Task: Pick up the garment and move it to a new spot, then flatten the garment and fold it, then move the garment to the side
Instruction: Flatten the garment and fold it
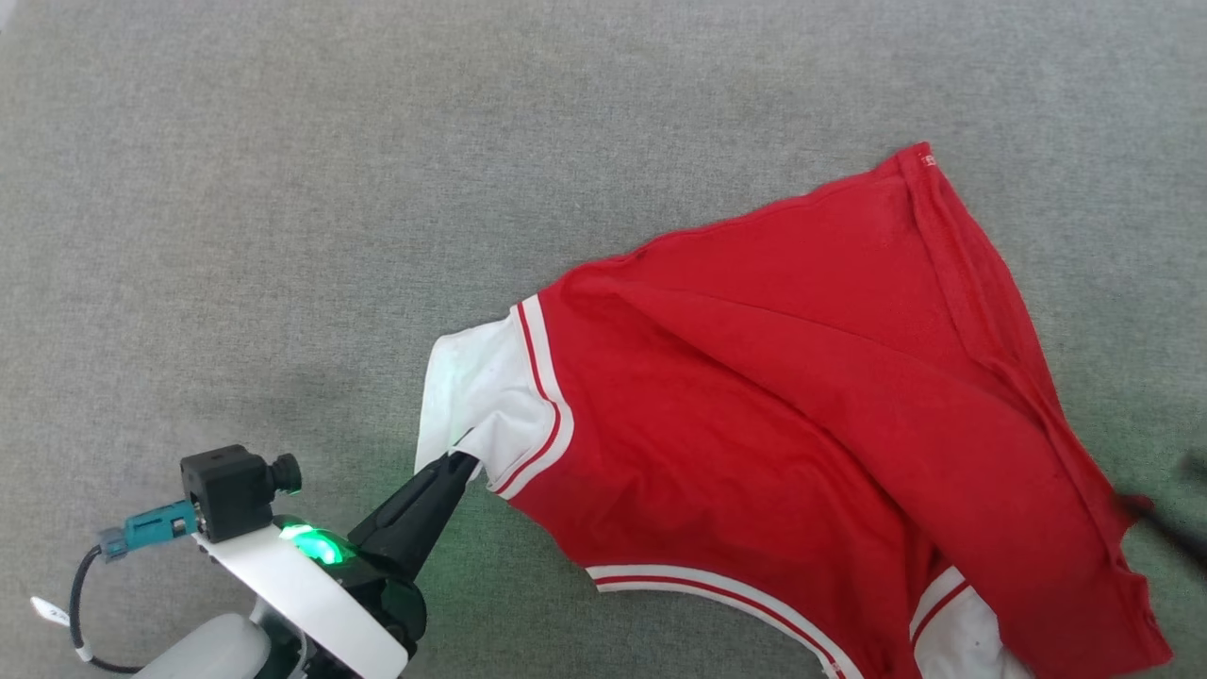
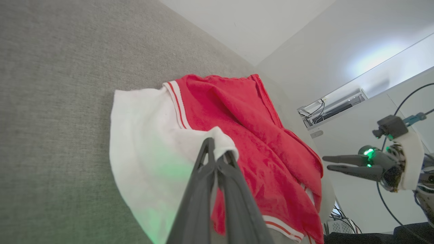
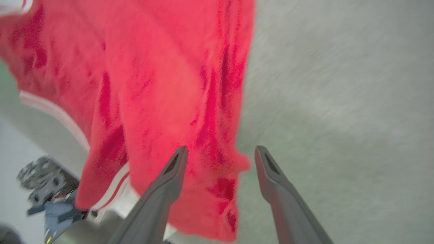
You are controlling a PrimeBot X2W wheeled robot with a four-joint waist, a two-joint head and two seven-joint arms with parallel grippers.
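Note:
The garment (image 1: pixel 801 415) is a red T-shirt with white sleeve ends, lying rumpled on the grey surface from centre to lower right. My left gripper (image 1: pixel 462 462) is shut on the edge of the white sleeve (image 1: pixel 481 387). In the left wrist view that sleeve fabric (image 2: pixel 149 149) folds over the shut gripper (image 2: pixel 217 149). My right gripper (image 3: pixel 220 150) is open, fingers spread wide, with the garment's red edge (image 3: pixel 190 84) lying between and beyond them, gripped by neither. That right gripper is a dark blur at the head view's right edge (image 1: pixel 1146 514) and is also seen open from the left wrist (image 2: pixel 326 163).
Grey fabric-covered surface (image 1: pixel 283 189) stretches bare to the left of and above the garment. White walls (image 2: pixel 271 27) and a shelf with cables (image 2: pixel 332 108) show past the surface's far edge in the left wrist view.

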